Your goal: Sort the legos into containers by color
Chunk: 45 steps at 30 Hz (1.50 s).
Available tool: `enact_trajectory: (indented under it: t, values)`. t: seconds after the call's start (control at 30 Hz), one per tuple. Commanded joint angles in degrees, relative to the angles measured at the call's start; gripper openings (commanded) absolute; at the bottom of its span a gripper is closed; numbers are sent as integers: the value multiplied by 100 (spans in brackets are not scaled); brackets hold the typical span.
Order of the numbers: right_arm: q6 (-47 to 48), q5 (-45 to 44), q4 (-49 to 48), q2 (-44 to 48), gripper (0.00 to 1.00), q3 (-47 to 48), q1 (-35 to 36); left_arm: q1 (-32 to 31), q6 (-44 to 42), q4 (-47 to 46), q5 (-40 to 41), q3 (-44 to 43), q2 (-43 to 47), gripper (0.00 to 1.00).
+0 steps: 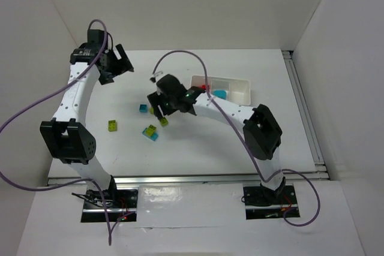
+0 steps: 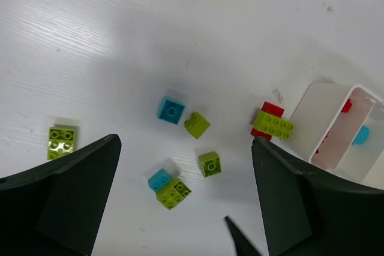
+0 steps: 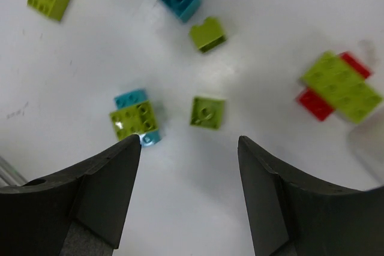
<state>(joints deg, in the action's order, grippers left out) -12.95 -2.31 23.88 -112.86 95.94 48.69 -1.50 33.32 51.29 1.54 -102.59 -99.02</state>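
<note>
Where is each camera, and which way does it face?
Top: above, behind, looking down at the white table; left arm, right arm show.
Left wrist: wrist-mounted, facing down at a white plastic tray; dark fingers show.
Right wrist: same, nearer the table; fingers show.
Both wrists see the yellow-green plastic brick on a red one.

Bright even light; soft shadows; right-wrist view blurred.

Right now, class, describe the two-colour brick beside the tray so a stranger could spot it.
Find the white tray on the right half of the table. Just outside its corner lies the stacked pair: a long yellow-green brick crosswise on a red one. No other loose piece shows red.
</note>
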Motion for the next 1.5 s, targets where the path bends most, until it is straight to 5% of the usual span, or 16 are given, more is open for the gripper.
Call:
enact_trajectory:
  t: [0.0, 0.57, 0.73, 0.83, 0.9, 1.1, 1.3, 1.47]
  values:
    - [117, -138, 187, -68, 73, -102, 360, 176, 271, -49, 180, 133, 357, 100]
    - [-374, -736, 574, -1520, 75, 839, 396, 176, 43, -154, -136, 362, 410, 100]
    - [-428, -736, 443, -1652, 63, 786, 396, 176, 43, -207, -189, 424, 410, 100]
    - [-497, -806, 495, -1652, 47, 786, 396, 176, 43, -207, -241, 424, 410, 100]
    - [-498, -929, 434, -1380, 34, 733, 396, 176, 43, -259, -242, 476, 410, 100]
    - [-630, -1658, 354, -30, 31, 259, 10, 54, -63, -374, -444, 529, 357, 100]
    - [-1165, -2125, 425, 1562, 31, -874, -1202, -201, -168, -374, -567, 477, 103, 100]
    - [-1298, -2178, 644, 1908, 32, -1420, -2232, -342, -221, -374, -620, 353, -82, 100]
